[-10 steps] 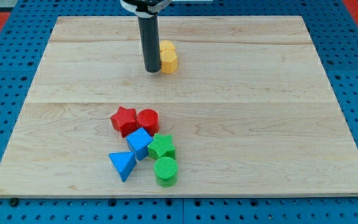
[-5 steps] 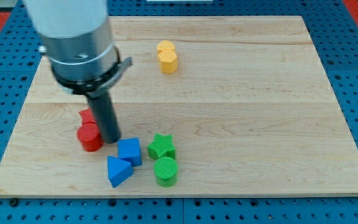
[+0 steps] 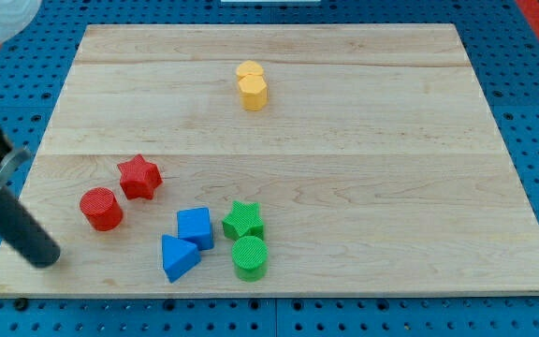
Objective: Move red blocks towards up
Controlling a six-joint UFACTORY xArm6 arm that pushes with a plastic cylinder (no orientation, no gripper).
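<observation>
**Kid:** Where is your stick right now?

**Me:** My tip (image 3: 47,258) is low at the view's left, on the pale wooden board (image 3: 363,140) near its bottom left corner. It has no claws to open or close, so it holds nothing. It touches no block.

**Kid:** Where are the red ones?

**Me:** The red round cylinder block (image 3: 101,209) sits near my tip, up and to the view's right of it, with a gap between us. The red star block (image 3: 139,177) is just beside the cylinder, a bit higher and more to the right. They look very close, and I cannot tell if they touch. Both are in the lower left part of the board.

**Kid:** What else is there?

**Me:** A blue cube block (image 3: 195,227) and a blue wedge block (image 3: 179,257) sit close together near the bottom middle. Right next to them are a green star block (image 3: 243,221) and, below it, a green cylinder block (image 3: 249,257). Far up near the view's top sit two yellow blocks (image 3: 251,85), pressed together, well apart from all the rest.
</observation>
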